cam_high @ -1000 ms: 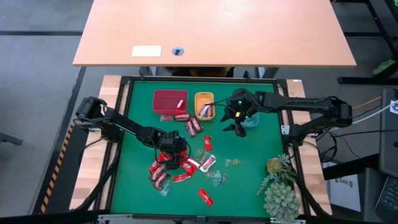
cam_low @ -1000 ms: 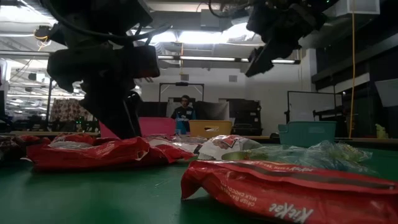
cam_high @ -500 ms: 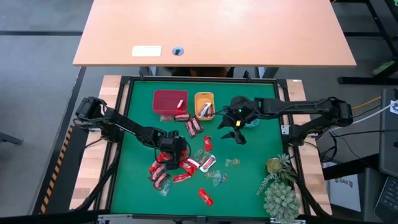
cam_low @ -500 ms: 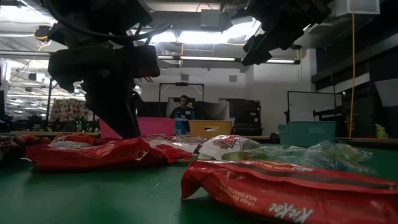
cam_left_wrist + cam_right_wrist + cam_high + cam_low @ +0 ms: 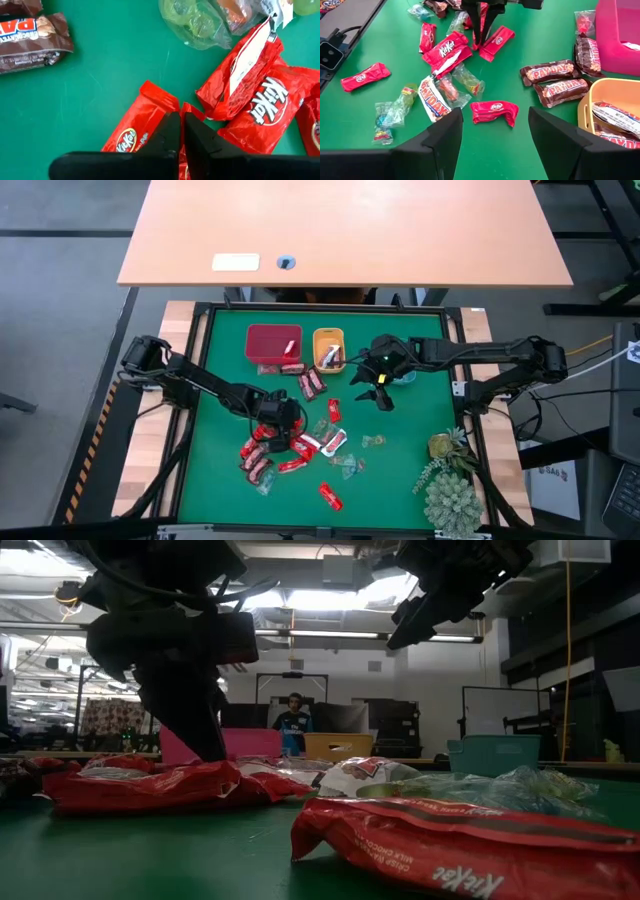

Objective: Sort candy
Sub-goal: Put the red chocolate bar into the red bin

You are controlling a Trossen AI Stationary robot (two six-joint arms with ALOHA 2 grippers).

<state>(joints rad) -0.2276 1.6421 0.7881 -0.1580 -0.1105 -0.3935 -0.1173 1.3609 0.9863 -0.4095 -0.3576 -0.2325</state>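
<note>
The candy lies scattered on the green counter [image 5: 420, 480]: red KitKat bars [image 5: 260, 112], brown PayDay bars [image 5: 550, 72] beside the red tray [image 5: 273, 343], and clear greenish sweets [image 5: 197, 22]. The left gripper [image 5: 181, 145] stands low in the red pile, its fingers pressed together and pinching the edge of a red KitKat wrapper [image 5: 132, 135]. The right gripper [image 5: 381, 395] hangs above the counter near the orange tray [image 5: 329, 349], fingers spread and empty.

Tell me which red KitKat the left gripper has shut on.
The left gripper pinches the wrapper end of the red KitKat directly under it, not the overlapping KitKats alongside.
</note>
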